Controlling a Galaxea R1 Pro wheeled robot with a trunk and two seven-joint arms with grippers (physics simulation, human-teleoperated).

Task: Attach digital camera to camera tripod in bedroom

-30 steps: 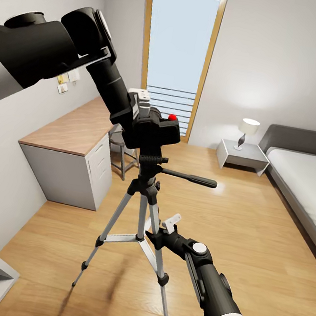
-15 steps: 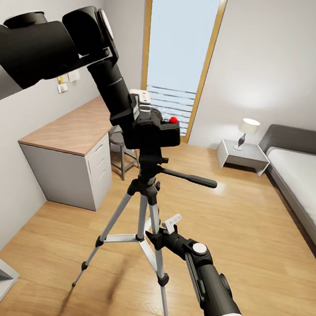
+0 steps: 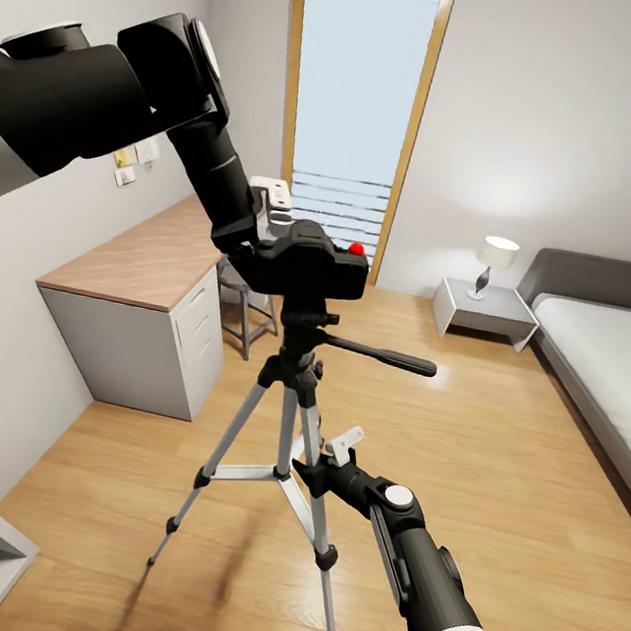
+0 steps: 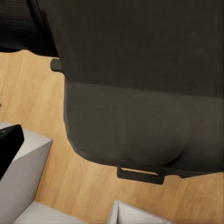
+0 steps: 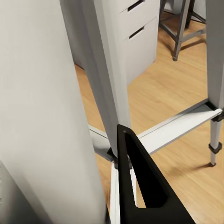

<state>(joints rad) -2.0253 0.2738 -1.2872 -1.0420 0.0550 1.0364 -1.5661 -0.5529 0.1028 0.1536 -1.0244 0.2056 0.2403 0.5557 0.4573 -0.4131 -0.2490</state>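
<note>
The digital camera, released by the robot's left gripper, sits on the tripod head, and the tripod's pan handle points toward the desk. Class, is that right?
Not quite. In the head view the pan handle points away from the desk, toward the bed side of the room. The rest holds: the left gripper has released the digital camera, which sits on the head of the camera tripod.

Left tool (image 3: pixel 284 240) raised; right tool (image 3: pixel 318 466) low, open.
</note>
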